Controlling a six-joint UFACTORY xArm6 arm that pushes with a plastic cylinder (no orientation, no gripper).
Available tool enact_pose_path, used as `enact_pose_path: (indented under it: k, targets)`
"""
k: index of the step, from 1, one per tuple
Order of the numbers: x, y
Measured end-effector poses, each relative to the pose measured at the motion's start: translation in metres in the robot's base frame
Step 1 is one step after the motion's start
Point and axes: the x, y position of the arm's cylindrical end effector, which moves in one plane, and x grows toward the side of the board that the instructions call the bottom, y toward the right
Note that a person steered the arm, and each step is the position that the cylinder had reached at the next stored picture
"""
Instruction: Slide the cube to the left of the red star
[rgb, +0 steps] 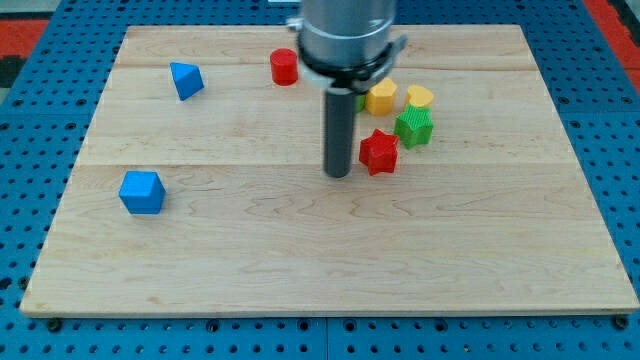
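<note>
My tip (338, 174) carries no claw, only a bare rod end holding nothing, and rests on the board just beside the red star (378, 152), on the view's left of it. The blue cube (141, 192) sits well apart, near the board's left edge. To do the step well, travel round to the cube's far left face, then push it rightward in a straight line and stop short of the star. The rod stands vertical beneath the arm's wide collar.

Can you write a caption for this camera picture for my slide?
My tip rests just left of the red star, far from the blue cube at the board's left.
</note>
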Motion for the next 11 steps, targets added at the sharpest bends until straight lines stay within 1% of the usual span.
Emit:
enact_pose_path:
  k: [1,2,3,4,5,6,7,8,9,10,11]
  targets:
    - [0.028,-0.074]
    - [0.046,-0.151]
    - [0.075,-0.232]
    - [0.056,-0.288]
    - [0.010,-0.268]
    - [0.008,-0.165]
    - [0.008,-0.082]
    - [0.001,-0.127]
    - [0.025,-0.189]
    - [0.071,-0.199]
    - [0.077,-0.146]
